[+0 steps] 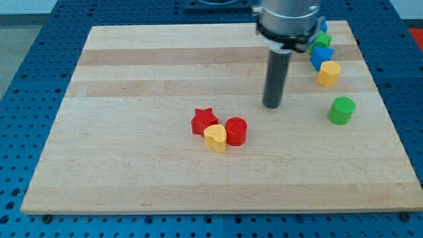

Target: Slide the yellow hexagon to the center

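Observation:
The yellow hexagon (328, 73) sits near the view's right edge, just below a blue block (322, 55). My tip (272, 105) rests on the board to the left of and slightly below the hexagon, apart from it. Near the board's middle lies a cluster: a red star (204, 121), a yellow heart-shaped block (215, 137) and a red cylinder (236, 131), touching one another, to the lower left of my tip.
A green cylinder (342, 110) stands to the right of my tip, below the hexagon. A green block (322, 39) and another blue block (323, 26) sit at the top right, partly hidden by the arm. The wooden board (132, 79) lies on a blue perforated table.

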Controlling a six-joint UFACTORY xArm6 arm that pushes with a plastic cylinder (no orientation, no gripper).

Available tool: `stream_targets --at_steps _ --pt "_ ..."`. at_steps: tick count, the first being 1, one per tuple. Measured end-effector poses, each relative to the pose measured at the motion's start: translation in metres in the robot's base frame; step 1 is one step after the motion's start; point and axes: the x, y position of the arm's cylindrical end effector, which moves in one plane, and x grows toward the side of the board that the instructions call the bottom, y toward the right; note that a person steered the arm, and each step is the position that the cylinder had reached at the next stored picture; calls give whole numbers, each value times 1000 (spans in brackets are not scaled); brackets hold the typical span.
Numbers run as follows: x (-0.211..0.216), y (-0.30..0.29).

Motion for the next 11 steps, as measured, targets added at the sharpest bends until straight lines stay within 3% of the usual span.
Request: stream_targets --at_steps 3,4,6,8,11 --pt "-25 131" --pt "-44 149" --pt "-66 120" --pt "-66 39" --pt "-31 -46"
